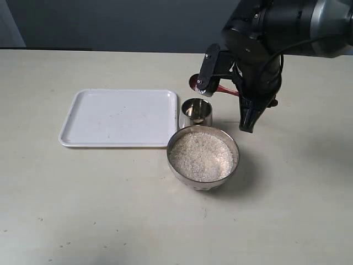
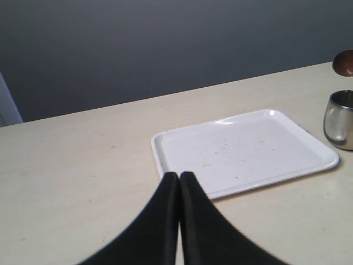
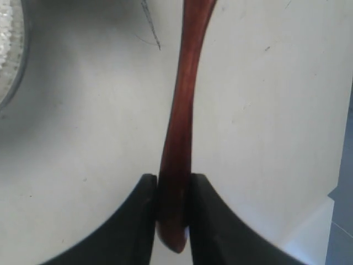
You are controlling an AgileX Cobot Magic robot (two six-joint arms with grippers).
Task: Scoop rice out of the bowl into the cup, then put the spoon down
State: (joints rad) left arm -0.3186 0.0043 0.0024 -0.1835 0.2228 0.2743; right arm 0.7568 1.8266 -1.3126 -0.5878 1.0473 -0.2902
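On table (image 1: pixel 110 210): one bowl (image 1: pixel 170 150) of rice (image 1: pixel 201 155), one cup (image 1: pixel 202 118), one white tray (image 1: pixel 118 116). One spoon (image 3: pixel 182 110) aloft, handle clamped in right gripper (image 3: pixel 174 190); left gripper (image 2: pixel 179 176) jaws pressed together, empty.

The right arm (image 1: pixel 287 27), black with a grey upper shell, reaches in from the upper right of the exterior view, its wrist bent downward. The right gripper (image 3: pixel 174 182) presses its two black wedge-shaped fingers (image 3: pixel 138 221) against the handle end of a dark reddish-brown wooden spoon (image 3: pixel 185 99). The left gripper (image 2: pixel 179 176) has its black fingers (image 2: pixel 160 221) closed tip to tip, holding nothing.
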